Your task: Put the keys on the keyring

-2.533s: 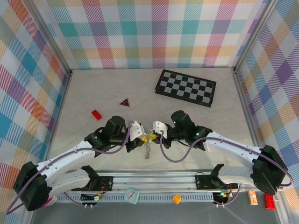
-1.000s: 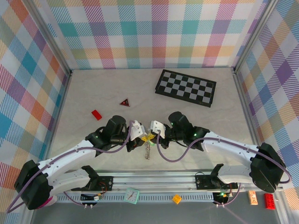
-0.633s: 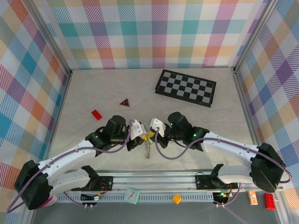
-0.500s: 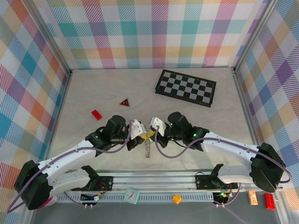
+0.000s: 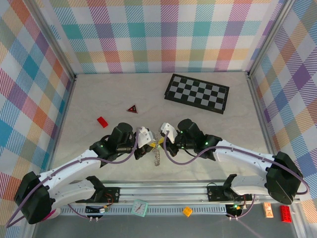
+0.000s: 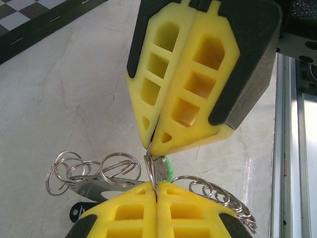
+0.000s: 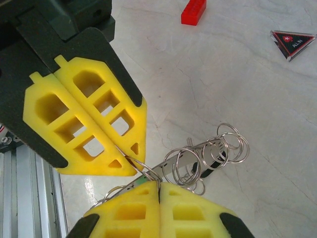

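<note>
My left gripper (image 5: 151, 145) and right gripper (image 5: 160, 143) meet tip to tip at the table's near middle. Both are shut on one small wire split ring, the keyring (image 6: 150, 166) (image 7: 144, 170). In the left wrist view my left gripper (image 6: 156, 191) pinches it from below and the right gripper's fingers (image 6: 190, 94) from above. A silver key with a green tag (image 6: 167, 168) hangs on that ring. A flat grey metal strip (image 7: 190, 154) carrying several wire rings (image 7: 225, 145) trails onto the table. A black clip (image 7: 216, 162) lies under it; its key is hidden.
A chessboard (image 5: 197, 93) lies at the back right. A red triangle (image 5: 132, 108) (image 7: 292, 43) and a red brick (image 5: 102, 121) (image 7: 193, 11) sit left of the grippers. The aluminium rail (image 5: 163, 191) runs along the near edge.
The right gripper has moved only a little, its tips still facing the left gripper's. The bundle of rings between them has shifted slightly. The left arm has hardly moved.
</note>
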Action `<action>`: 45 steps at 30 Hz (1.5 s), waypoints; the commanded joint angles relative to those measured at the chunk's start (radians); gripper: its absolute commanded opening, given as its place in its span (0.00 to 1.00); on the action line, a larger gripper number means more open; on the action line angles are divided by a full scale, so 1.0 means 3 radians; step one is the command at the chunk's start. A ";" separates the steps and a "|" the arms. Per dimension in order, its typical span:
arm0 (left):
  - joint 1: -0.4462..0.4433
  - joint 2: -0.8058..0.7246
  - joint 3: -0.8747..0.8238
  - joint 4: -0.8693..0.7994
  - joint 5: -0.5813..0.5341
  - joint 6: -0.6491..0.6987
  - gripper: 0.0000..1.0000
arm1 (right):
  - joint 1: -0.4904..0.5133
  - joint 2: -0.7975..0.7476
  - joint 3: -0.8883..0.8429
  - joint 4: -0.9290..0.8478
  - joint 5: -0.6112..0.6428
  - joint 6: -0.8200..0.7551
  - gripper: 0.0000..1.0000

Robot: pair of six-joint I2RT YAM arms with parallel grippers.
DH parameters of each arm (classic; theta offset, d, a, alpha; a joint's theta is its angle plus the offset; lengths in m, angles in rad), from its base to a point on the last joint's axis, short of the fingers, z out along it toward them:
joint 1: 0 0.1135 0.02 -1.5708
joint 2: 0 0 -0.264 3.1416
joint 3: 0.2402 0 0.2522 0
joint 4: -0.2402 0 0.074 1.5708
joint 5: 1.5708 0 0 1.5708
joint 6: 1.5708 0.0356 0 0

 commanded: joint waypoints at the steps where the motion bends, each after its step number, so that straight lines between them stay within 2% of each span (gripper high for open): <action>1: -0.0070 -0.0070 -0.0067 0.0092 0.0047 -0.0011 0.00 | -0.0019 -0.0090 0.0051 0.0048 0.0057 0.0032 0.00; 8: -0.0094 -0.0199 -0.0245 0.0458 -0.0004 -0.0191 0.00 | -0.0019 -0.0120 0.0020 0.0034 0.0063 0.0045 0.00; 15: -0.0103 -0.0278 -0.0334 0.0564 -0.0044 -0.0223 0.00 | -0.0023 -0.0017 0.0006 -0.0009 -0.0008 0.0113 0.01; 19: -0.0106 -0.0268 -0.0346 0.0593 -0.0028 -0.0228 0.00 | -0.0023 0.0021 0.0037 -0.0071 -0.0001 0.0069 0.23; 22: -0.0106 -0.0259 -0.0362 0.0610 -0.0014 -0.0229 0.00 | -0.0033 -0.0074 0.0038 -0.0127 0.0076 0.0000 0.35; 25: -0.0110 -0.0261 -0.0385 0.0626 -0.0003 -0.0205 0.00 | -0.0082 -0.0270 0.0004 -0.0176 0.0060 -0.0348 0.40; 28: -0.0115 -0.0276 -0.0435 0.0711 0.0042 -0.0157 0.00 | -0.0125 -0.0477 -0.0109 -0.0157 -0.0191 -0.0772 0.44; 37: -0.0116 -0.0329 -0.0585 0.1036 0.0201 -0.0006 0.00 | -0.0203 -0.0332 -0.0085 -0.0222 -0.0844 -0.1351 0.39; 45: -0.0118 -0.0352 -0.0639 0.1125 0.0311 0.0021 0.00 | -0.0203 -0.0091 -0.0006 -0.0131 -0.0878 -0.1403 0.34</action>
